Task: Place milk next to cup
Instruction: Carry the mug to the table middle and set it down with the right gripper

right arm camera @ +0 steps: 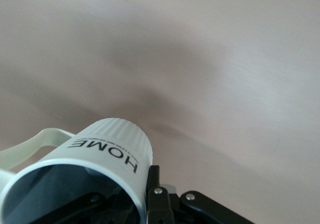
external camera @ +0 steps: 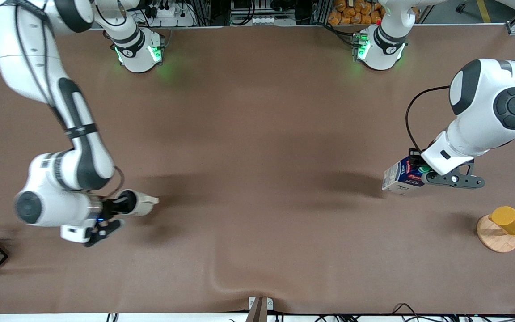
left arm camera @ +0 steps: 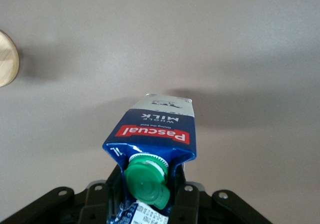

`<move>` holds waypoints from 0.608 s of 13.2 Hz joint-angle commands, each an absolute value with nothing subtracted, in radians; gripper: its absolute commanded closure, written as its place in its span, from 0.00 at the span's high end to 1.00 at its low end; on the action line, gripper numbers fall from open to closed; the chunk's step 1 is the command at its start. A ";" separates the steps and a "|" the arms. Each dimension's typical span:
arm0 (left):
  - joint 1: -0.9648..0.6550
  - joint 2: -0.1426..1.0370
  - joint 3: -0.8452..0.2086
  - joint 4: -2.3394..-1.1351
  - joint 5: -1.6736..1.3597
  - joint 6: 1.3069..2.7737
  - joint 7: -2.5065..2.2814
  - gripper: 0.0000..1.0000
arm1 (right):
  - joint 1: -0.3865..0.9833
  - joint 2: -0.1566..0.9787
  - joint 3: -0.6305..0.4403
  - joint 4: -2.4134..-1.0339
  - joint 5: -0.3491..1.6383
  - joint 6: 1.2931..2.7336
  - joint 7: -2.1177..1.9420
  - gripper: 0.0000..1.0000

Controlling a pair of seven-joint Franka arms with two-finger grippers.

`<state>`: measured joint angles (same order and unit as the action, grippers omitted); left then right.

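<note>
Milk [external camera: 401, 176] hangs clamped at its top in our left gripper [external camera: 420, 173] over the left arm's end; our right gripper [external camera: 125, 203] clamps the cup [external camera: 143, 202]. Tilted, the carton could topple on release.

blue-white milk [left arm camera: 155, 129], green cap; cream cup [right arm camera: 107, 151]

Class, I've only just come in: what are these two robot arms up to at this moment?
Each arm holds one item above the brown table. The left gripper is shut on the milk, tilted in the air toward the left arm's end of the table, near a yellow cup on a wooden disc. The right gripper is shut on the cup over the right arm's end. Milk and cup are far apart.
</note>
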<state>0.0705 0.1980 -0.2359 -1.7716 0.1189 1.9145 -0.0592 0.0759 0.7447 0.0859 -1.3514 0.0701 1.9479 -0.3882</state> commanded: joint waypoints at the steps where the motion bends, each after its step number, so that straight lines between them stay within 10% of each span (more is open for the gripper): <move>1: 0.071 0.202 -0.258 -1.717 0.091 1.849 -0.104 0.40 | 0.188 0.730 0.089 -1.348 0.078 1.933 -0.151 0.00; 8: 0.026 0.199 -0.261 -1.689 0.064 1.798 -0.187 0.40 | 0.448 0.745 0.106 -1.328 0.080 2.020 0.413 0.00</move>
